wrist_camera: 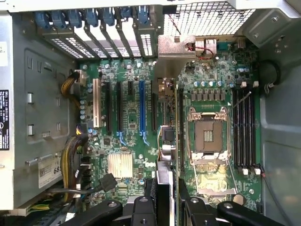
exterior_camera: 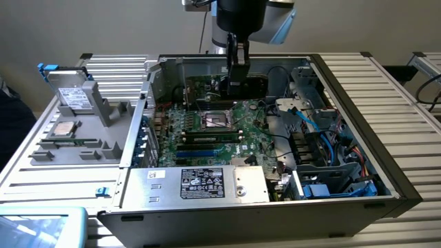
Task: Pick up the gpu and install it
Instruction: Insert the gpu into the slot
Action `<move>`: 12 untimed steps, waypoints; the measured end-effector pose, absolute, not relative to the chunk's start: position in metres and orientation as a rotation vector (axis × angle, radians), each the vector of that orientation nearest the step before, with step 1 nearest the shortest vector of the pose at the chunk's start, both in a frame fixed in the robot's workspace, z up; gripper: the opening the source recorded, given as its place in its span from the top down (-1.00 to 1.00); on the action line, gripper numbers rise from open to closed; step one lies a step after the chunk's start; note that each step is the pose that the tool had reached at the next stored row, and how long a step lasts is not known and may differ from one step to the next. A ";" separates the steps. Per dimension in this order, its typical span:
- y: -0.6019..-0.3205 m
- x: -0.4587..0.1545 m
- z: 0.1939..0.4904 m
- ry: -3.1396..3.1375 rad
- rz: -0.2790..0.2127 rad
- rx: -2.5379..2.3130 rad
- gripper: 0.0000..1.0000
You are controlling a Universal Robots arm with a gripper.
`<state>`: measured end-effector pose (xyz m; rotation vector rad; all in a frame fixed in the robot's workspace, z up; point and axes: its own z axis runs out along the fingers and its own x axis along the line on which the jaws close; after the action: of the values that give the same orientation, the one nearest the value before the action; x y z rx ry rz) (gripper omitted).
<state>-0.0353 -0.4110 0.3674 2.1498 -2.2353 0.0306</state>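
Observation:
My gripper (exterior_camera: 236, 76) is shut on the gpu (exterior_camera: 242, 87), a thin card held on edge over the far part of the green motherboard (exterior_camera: 234, 129) inside the open computer case. In the wrist view the gpu (wrist_camera: 165, 136) shows edge-on, running from between my black fingers (wrist_camera: 141, 207) up to its silvery bracket (wrist_camera: 176, 49) by the case's rear slot openings. It hangs between the blue expansion slot (wrist_camera: 141, 106) and the CPU socket (wrist_camera: 207, 134). I cannot tell whether its lower edge touches a slot.
A grey fixture on the exterior view's left holds a silver hard drive (exterior_camera: 72, 95), a processor (exterior_camera: 65, 129) and a memory stick (exterior_camera: 65, 140). The power supply (exterior_camera: 206, 183) fills the case's near side. Blue and black cables (exterior_camera: 324, 150) crowd the case's right.

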 end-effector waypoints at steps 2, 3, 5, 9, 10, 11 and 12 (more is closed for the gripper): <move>-0.411 -0.039 0.366 -2.236 0.032 2.150 0.44; -0.411 -0.040 0.365 -2.236 0.032 2.150 0.44; -0.411 -0.042 0.363 -2.235 0.032 2.150 0.44; -0.411 -0.045 0.362 -2.235 0.034 2.149 0.44; -0.411 -0.047 0.361 -2.234 0.035 2.149 0.44; -0.411 -0.050 0.360 -2.233 0.037 2.148 0.44; -0.411 -0.053 0.360 -2.232 0.040 2.147 0.44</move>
<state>-0.0527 -0.4113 0.3596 2.1467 -2.2319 0.0399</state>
